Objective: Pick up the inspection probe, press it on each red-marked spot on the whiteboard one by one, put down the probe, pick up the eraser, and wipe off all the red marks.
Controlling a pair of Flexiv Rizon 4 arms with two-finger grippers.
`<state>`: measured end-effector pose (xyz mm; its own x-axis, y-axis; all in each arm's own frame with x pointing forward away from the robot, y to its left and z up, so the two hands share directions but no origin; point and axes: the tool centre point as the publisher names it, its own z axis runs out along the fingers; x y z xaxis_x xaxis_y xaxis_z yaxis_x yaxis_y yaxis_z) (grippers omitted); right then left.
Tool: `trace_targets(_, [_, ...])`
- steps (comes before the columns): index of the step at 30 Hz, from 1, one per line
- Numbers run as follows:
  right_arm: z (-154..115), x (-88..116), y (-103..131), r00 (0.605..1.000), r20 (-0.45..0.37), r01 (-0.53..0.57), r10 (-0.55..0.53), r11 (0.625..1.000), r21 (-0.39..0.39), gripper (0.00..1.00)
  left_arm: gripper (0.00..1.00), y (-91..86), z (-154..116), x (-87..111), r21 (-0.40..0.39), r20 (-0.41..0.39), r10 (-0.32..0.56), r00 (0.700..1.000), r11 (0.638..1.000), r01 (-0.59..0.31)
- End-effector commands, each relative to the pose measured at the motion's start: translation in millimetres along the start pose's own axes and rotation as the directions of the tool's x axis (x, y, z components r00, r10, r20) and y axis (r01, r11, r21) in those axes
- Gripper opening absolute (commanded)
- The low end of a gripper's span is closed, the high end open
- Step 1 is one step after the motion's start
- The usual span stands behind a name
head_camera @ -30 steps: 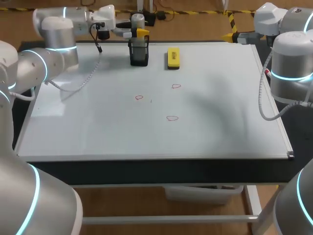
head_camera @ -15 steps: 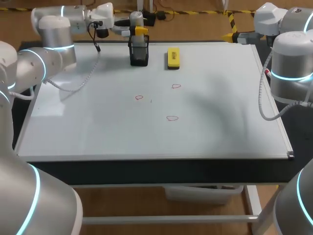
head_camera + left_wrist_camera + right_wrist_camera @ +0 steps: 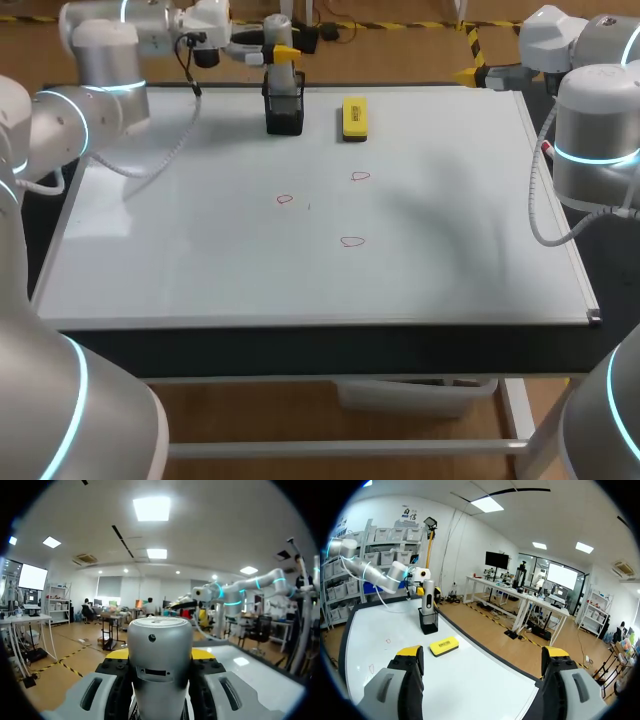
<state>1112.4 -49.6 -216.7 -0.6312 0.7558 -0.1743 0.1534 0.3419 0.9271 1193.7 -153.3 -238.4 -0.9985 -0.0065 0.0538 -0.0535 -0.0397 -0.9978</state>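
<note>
The inspection probe (image 3: 279, 28), a silver cylinder, stands upright in the black holder (image 3: 284, 110) at the whiteboard's far edge, its lower end still inside the holder. My left gripper (image 3: 274, 52) is shut on the probe from the left. In the left wrist view the probe (image 3: 160, 665) fills the gap between the yellow-tipped fingers (image 3: 116, 654). The yellow eraser (image 3: 354, 116) lies right of the holder. Three red marks (image 3: 286, 198), (image 3: 360, 176), (image 3: 351, 241) sit mid-board. My right gripper (image 3: 482, 656) stands open and empty, off the board's right side, looking at the probe (image 3: 427, 594), holder (image 3: 428, 621) and eraser (image 3: 444, 645).
The whiteboard (image 3: 200, 260) covers nearly the whole table top, framed by a thin rim. My right arm (image 3: 595, 120) stands beyond the board's right edge. My left arm (image 3: 95, 70) stretches along the far left corner, its cable hanging over the board.
My left gripper has risen with the probe, drawing it partly out of the black holder. The right arm has kept still.
</note>
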Motion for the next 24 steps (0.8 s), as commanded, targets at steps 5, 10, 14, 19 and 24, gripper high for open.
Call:
trace_targets(5, [0,0,0,1.0,-0.001,0.0,0.0,1.0,0.002,1.0,0.0,-18.9,-8,-4.8,-0.01,-0.094,0.007,0.996,1.0,-0.008])
trace_targets(10, [0,0,0,1.0,-0.001,0.0,0.0,1.0,0.002,1.0,0.0,-30.0,-11,-1.0,0.001,-0.099,0.018,0.995,1.0,-0.018])
trace_targets(14, [0,0,0,1.0,-0.001,0.0,0.0,1.0,0.002,1.0,0.0,-36.2,-13,1.3,0.007,-0.102,0.022,0.995,1.0,-0.021])
trace_targets(19, [0,0,0,1.0,-0.001,0.0,0.0,1.0,0.002,1.0,0.0,-43.3,-12,3.7,0.012,-0.105,0.022,0.994,1.0,-0.021])
trace_targets(24, [0,0,0,1.0,-0.001,0.0,0.0,1.0,0.002,1.0,0.0,-54.0,-10,8.9,0.011,-0.111,0.039,0.993,0.999,-0.038])
